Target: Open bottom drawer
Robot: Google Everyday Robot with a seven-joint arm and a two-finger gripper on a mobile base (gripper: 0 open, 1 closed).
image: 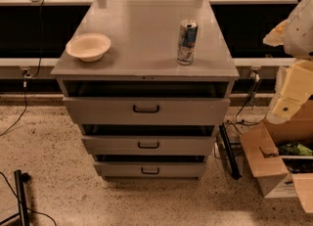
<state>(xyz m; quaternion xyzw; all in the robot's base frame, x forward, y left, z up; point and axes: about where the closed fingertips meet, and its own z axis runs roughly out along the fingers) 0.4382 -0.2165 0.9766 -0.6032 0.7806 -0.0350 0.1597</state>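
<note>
The grey cabinet [146, 29] stands in the middle of the view with three drawers stacked in its front. The bottom drawer [122, 169] is the lowest and shallowest, with a small black bar handle [150, 170]; a narrow dark gap shows above its front. The middle drawer [112, 145] and the taller top drawer [98, 110] sit above it. My gripper [288, 93], a cream-coloured part of the arm, hangs at the right edge of the view, right of the cabinet's top and well apart from the bottom drawer.
A cream bowl [88, 47] and a drink can [187, 42] stand on the cabinet top. An open cardboard box [274, 166] sits on the floor at right, with a black bar [229, 151] and cables beside the cabinet. A black stand [20, 195] is at lower left.
</note>
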